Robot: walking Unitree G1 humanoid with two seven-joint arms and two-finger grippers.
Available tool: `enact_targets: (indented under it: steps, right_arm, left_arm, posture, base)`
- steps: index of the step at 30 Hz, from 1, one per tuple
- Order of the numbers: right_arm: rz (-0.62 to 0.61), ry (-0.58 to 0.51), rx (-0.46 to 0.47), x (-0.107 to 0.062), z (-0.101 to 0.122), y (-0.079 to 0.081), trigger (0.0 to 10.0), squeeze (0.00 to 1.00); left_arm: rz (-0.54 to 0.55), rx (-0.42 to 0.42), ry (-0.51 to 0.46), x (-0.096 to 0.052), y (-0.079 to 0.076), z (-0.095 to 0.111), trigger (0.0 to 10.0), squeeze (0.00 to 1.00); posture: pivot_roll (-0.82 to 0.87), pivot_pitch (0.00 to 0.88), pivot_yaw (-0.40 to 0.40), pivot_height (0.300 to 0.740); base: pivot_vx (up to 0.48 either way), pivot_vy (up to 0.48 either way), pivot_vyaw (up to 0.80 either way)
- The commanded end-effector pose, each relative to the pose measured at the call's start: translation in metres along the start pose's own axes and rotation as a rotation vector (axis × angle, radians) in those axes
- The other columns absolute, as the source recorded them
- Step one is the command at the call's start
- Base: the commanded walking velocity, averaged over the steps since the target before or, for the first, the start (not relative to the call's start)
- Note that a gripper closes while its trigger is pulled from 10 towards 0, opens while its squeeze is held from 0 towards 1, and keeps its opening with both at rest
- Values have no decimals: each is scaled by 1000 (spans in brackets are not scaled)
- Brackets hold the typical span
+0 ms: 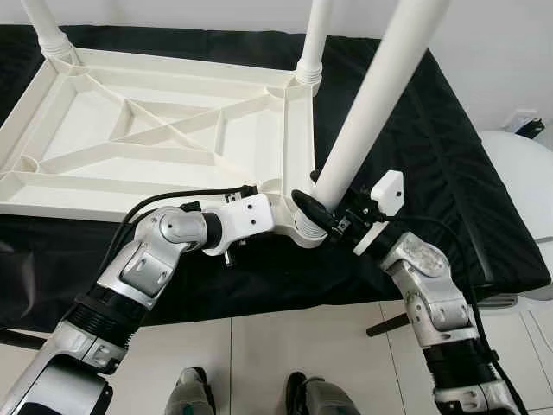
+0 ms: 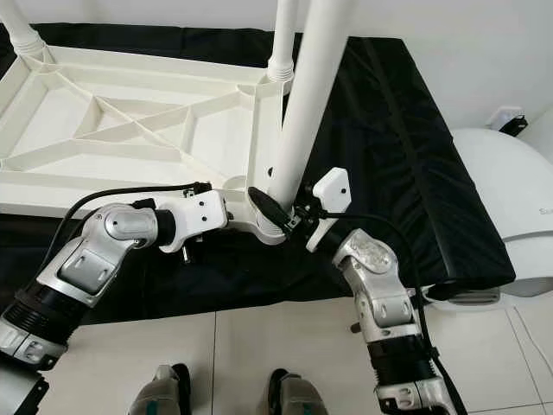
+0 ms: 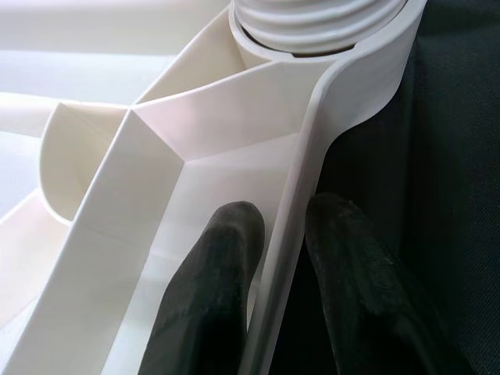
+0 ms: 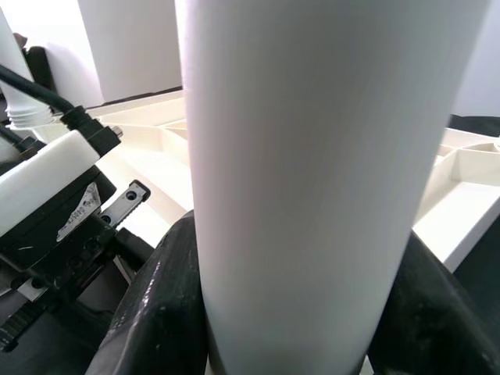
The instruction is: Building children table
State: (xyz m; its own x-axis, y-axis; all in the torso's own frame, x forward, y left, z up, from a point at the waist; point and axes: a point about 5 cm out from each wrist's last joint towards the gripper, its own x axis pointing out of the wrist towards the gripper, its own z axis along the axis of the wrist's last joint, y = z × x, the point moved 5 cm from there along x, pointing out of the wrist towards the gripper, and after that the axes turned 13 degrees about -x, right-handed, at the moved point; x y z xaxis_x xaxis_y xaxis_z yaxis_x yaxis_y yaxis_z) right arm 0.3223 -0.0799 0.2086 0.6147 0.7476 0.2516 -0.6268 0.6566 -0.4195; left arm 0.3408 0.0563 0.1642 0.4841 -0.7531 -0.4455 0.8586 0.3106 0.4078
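Note:
A white plastic table top (image 1: 164, 130) lies upside down on a black cloth. Two white legs stand in its far corners, one at the far left (image 1: 47, 30), one at the far right (image 1: 313, 43). A third white leg (image 1: 371, 95) stands in the near right corner socket (image 1: 298, 226), tilted slightly. My right gripper (image 1: 321, 212) is shut on the base of that leg (image 4: 312, 180). My left gripper (image 3: 277, 258) is shut on the table top's rim (image 3: 312, 156) just beside the socket, one finger (image 3: 215, 289) inside the wall and one outside.
The black cloth (image 1: 432, 147) covers a low surface that ends near me; tiled floor (image 1: 302, 346) lies below. A white rounded appliance (image 1: 527, 181) stands to the right. My feet (image 1: 251, 393) stand at the near edge.

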Motion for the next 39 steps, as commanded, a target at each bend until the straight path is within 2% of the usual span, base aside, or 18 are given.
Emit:
enact_targets:
  steps: [1,8,15,18,22,29,39]
  right_arm:
    - [38,128,103,-8,-32,21,10000,0]
    - [51,121,94,-11,-29,25,10000,0]
    - [125,130,45,-16,-29,35,10000,0]
    - [148,137,51,-17,-30,37,10000,0]
    - [228,138,-18,-19,-32,39,10000,0]
    - [210,148,-7,-17,-34,34,10000,0]
    - [174,156,23,-16,-36,39,10000,0]
  left_arm:
    - [17,-24,28,2,-2,-10,10000,0]
    - [17,-22,26,3,-2,-9,10000,0]
    - [21,-21,23,4,-1,-8,10000,0]
    - [22,-20,23,4,-1,-8,10000,0]
    - [21,-19,20,4,-1,-7,10000,0]
    - [21,-16,18,5,-1,-7,10000,0]
    - [20,-12,18,5,-1,-7,10000,0]
  posture:
    - [106,257,-54,740]
    - [102,257,-54,740]
    - [101,253,-56,740]
    - [101,251,-56,740]
    - [96,242,-54,740]
    - [98,236,-57,740]
    - [99,233,-56,740]
  base:
    - [0,0,0]
    - [0,0,0]
    - [0,0,0]
    - [0,0,0]
    - [0,0,0]
    - [0,0,0]
    - [0,0,0]
